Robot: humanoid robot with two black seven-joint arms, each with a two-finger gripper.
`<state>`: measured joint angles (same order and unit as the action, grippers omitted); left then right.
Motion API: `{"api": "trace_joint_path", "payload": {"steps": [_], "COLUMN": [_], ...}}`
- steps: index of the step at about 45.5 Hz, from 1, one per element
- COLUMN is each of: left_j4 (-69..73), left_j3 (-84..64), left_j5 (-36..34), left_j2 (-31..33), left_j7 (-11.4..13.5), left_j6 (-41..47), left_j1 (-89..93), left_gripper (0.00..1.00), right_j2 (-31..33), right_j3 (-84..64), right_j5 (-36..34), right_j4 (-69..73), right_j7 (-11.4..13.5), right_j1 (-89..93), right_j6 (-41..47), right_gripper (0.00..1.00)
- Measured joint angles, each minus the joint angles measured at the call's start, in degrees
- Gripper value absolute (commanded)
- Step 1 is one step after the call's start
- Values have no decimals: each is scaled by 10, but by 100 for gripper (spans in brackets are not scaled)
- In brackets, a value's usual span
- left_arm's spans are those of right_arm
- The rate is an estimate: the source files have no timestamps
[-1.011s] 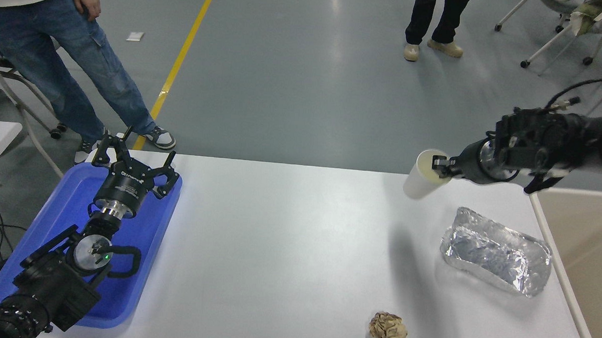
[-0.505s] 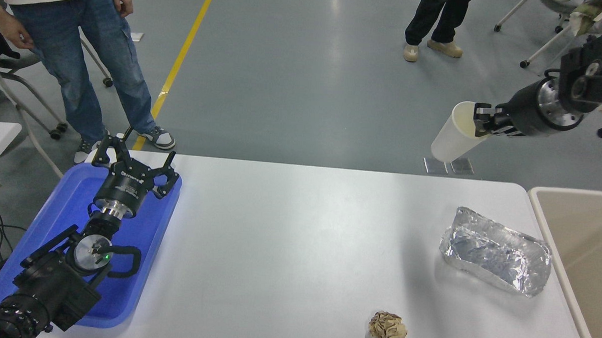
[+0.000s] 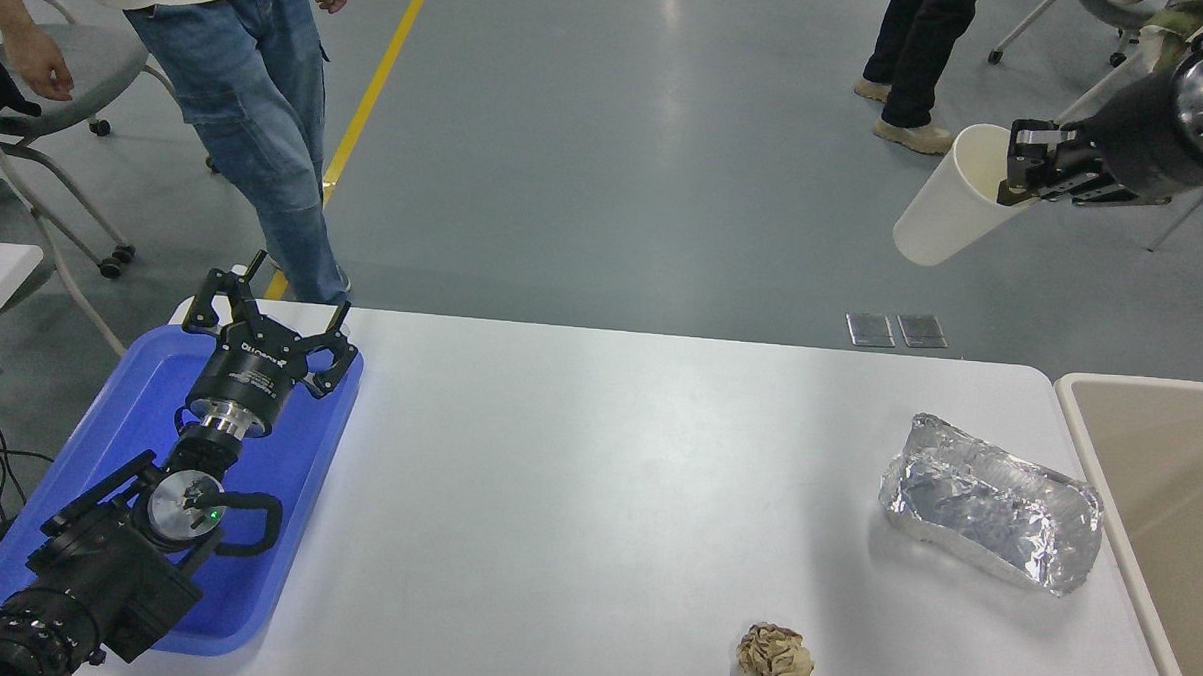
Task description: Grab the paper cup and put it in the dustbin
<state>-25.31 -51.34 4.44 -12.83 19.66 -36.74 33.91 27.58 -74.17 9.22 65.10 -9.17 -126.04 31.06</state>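
The white paper cup (image 3: 951, 202) hangs high in the air beyond the table's far right corner, tilted with its base down to the left. My right gripper (image 3: 1020, 173) is shut on the cup's rim, one finger inside it. The beige dustbin (image 3: 1157, 477) stands beside the table's right edge, below and nearer the camera than the cup; only part of it shows. My left gripper (image 3: 262, 306) rests open over the blue tray (image 3: 118, 431) at the lower left.
A crumpled foil container (image 3: 991, 512) lies on the table's right side. A brownish paper ball (image 3: 774, 658) sits near the front edge. A person in jeans (image 3: 259, 116) stands at the far left; another person's legs (image 3: 911, 59) show at top right.
My right arm has lifted the paper cup from just above the table's far right corner up and to the right. The person in jeans has stepped to the right. The left arm stayed still.
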Motion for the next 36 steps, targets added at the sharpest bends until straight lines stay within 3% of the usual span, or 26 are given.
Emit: {"api": "trace_joint_path", "payload": {"steps": [19, 36], "left_j4": [0, 0], "left_j3": [0, 0], "left_j5": [0, 0], "left_j2": [0, 0], "left_j7": [0, -1], "left_j6": [0, 0], "left_j1": [0, 0], "left_gripper": [100, 100], "right_j2": [7, 32], "right_j3": [-1, -55], "right_j5": [6, -20], "right_j4": [-2, -45], "right_j7": [1, 6], "right_j1": [6, 85], "right_j6": [-9, -112], "right_gripper": [0, 0]}}
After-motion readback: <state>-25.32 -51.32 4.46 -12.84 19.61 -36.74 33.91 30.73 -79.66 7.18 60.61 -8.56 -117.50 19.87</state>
